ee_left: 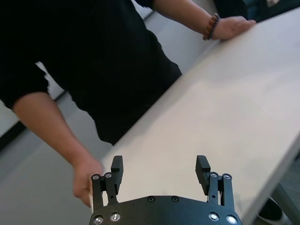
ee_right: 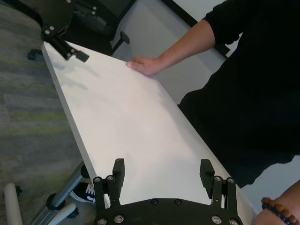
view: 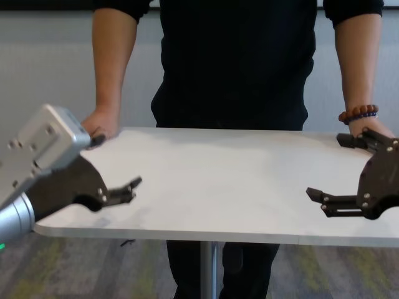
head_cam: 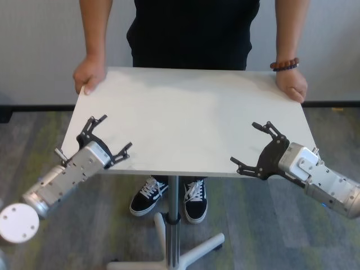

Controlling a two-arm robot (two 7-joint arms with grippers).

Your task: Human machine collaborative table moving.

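Note:
The white table stands on a silver pedestal leg. The human in a black top stands at its far side, with one hand on the far left corner and the braceleted hand on the far right corner. My left gripper is open over the near left corner. My right gripper is open over the near right corner. Both hold nothing. The wrist views show each gripper's own open fingers over the tabletop. I cannot tell whether they touch it.
The leg ends in a white base with castors on grey-green carpet. The human's black-and-white shoes stand under the table's near edge. A white round disc sits at the lower left. A pale wall is behind the human.

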